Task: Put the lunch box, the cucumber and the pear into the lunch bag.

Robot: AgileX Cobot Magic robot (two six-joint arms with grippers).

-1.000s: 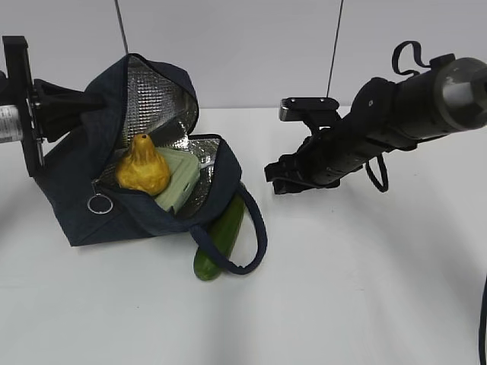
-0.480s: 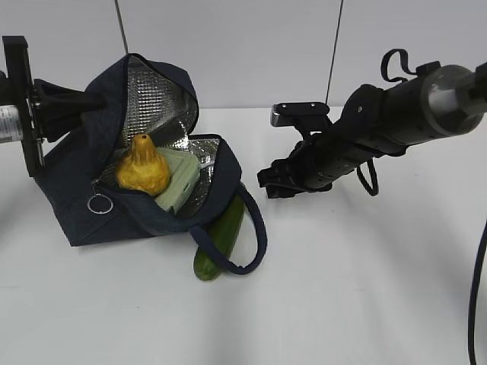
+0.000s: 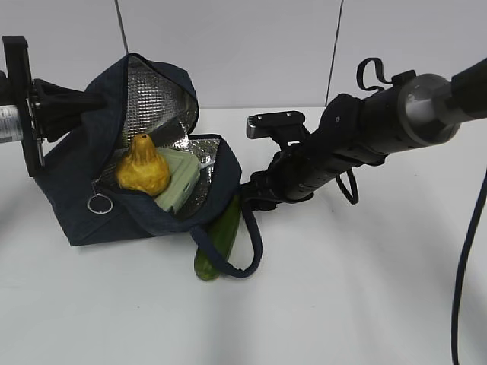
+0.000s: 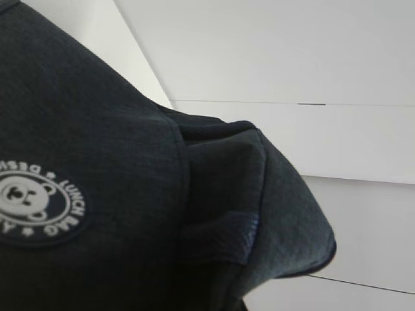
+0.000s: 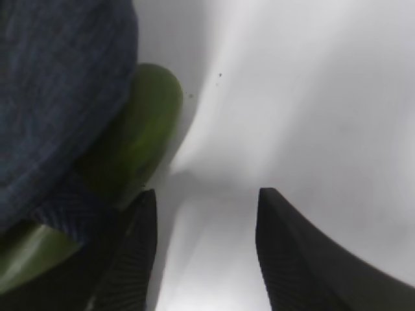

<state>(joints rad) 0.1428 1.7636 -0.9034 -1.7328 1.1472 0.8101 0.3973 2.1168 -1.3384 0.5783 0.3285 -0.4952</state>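
The lunch bag (image 3: 129,152) lies open on the counter (image 3: 365,289) with the pear (image 3: 142,166) and lunch box (image 3: 179,182) inside; the cucumber (image 3: 219,239) lies outside against the bag's front, a looped handle (image 3: 255,228) draped across it. The likely trouble: the right gripper (image 3: 255,190), closing near the cucumber's upper end, could catch that handle with it, dragging the bag or snagging the lift. A grip so near the tip could also let the smooth cucumber swivel or slip. Its jaws stand about half open, empty, one finger (image 5: 133,259) beside the cucumber. The left gripper (image 3: 72,103) is clamped on the bag's raised flap, holding it open
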